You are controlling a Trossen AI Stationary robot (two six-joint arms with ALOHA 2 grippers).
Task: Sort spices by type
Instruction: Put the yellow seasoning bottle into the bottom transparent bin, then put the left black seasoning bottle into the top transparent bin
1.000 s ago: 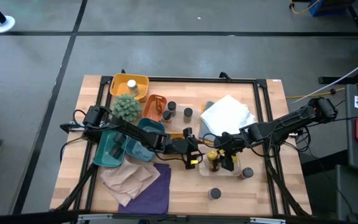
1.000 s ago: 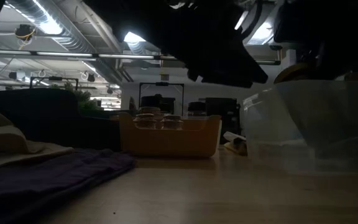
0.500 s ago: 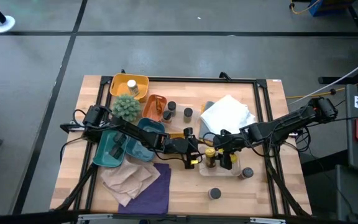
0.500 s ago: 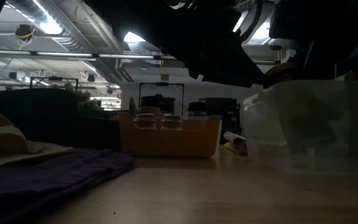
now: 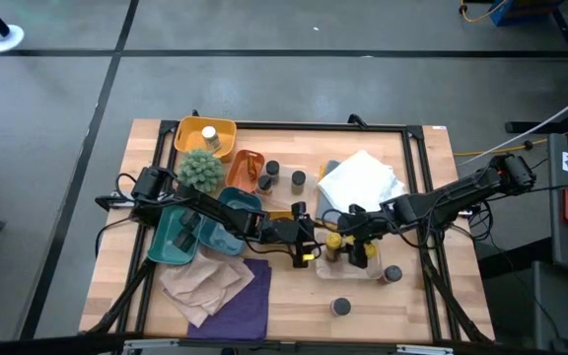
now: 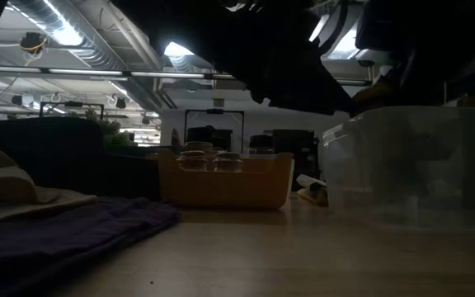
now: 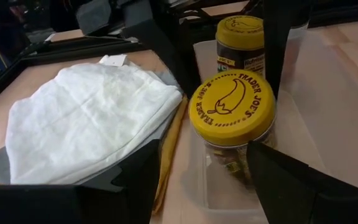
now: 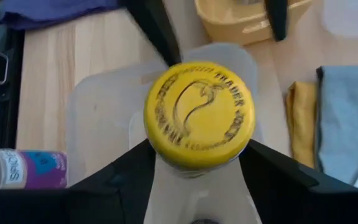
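Movement first: we see the right claw, clamped on a yellow-lidded jar, has shifted it slightly left over the clear tray near the worktop's front edge. Left claw waits wide beside it; placement looks unfinished.

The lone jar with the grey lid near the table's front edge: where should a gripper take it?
Grip the grey-lidded jar by its round sides just under the lid, coming straight down from above. It stands upright and alone on the table, with room all round. The right gripper holds a yellow-lidded jar; the left gripper is open, facing it.
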